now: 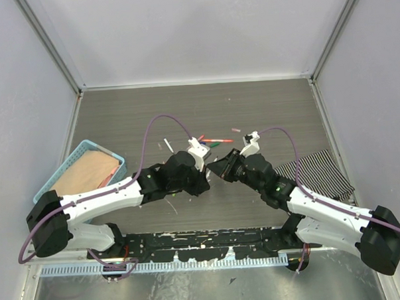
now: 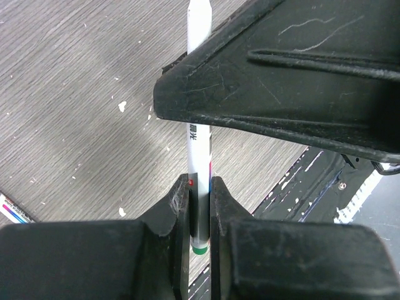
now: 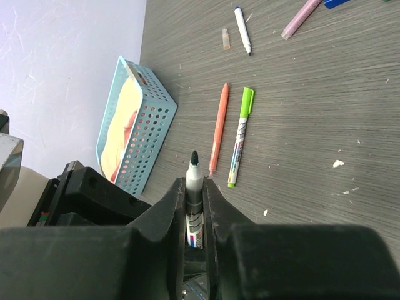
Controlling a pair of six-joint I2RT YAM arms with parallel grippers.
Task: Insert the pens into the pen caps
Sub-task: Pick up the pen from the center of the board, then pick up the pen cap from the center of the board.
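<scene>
1. Pinched between the pressed-together fingers of the left end effector (image 2: 199, 186), low centre of the left wrist view: a green-ended pen (image 2: 199, 144). Slim and round, with a glossy white barrel, small print and a green band at the bottom end. Upright in the frame, passing behind the black body of the other arm.
2. Clamped in the closed right end effector (image 3: 195, 182), low centre of the right wrist view: a dark-tipped pen (image 3: 194, 169). White printed barrel, uncapped, nib poking up just past the fingertips. Almost certainly the same pen as in item 1.
3. Loose on the tabletop (image 3: 300, 125) just above that nib: an all-orange pen (image 3: 218, 128) and a lime-capped pen (image 3: 239, 136), side by side.
4. Higher, near the top edge: a thin white pen (image 3: 242, 28) with a black tip, a short pale translucent cap (image 3: 225, 39) just left of it, and a pink pen (image 3: 300, 17) to the right.
5. Matt grey wood-grain surface, flecked with white chips. Scuffed hard black plastic fingers.
6. At left, a pale blue perforated plastic basket (image 3: 150, 119).
</scene>
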